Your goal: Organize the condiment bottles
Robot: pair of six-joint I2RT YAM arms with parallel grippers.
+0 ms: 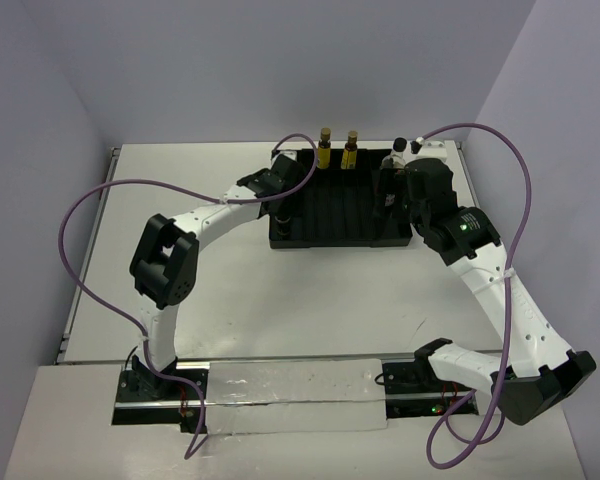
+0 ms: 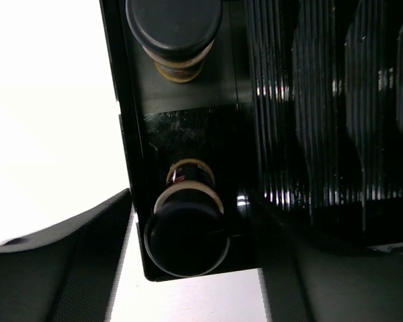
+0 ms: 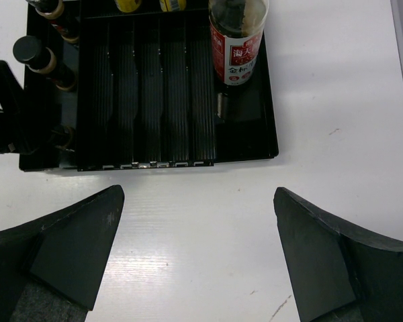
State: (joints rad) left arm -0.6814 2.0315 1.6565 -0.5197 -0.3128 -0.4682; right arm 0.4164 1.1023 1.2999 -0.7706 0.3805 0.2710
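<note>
A black ribbed tray [image 1: 345, 225] holds the condiment bottles. In the left wrist view a dark brown bottle with a black lid [image 2: 187, 235] stands in the tray's corner. My left gripper [image 2: 191, 225] is open around it, with white table showing beside the left finger [image 2: 74, 261]. Another dark bottle [image 2: 174, 30] stands farther along the same edge. Two yellow bottles [image 1: 325, 152] [image 1: 351, 151] stand at the tray's back edge. A red-labelled bottle [image 3: 236, 40] stands at the back right. My right gripper [image 3: 198, 201] hangs open over bare table in front of the tray, holding nothing.
The tray's ribbed middle [image 3: 154, 94] has no bottles on it. A pale bottle with a black cap [image 1: 400, 150] stands by the tray's back right corner. Purple cables [image 1: 90, 200] loop over the left and right of the table. A white strip [image 1: 290, 395] covers the near rail.
</note>
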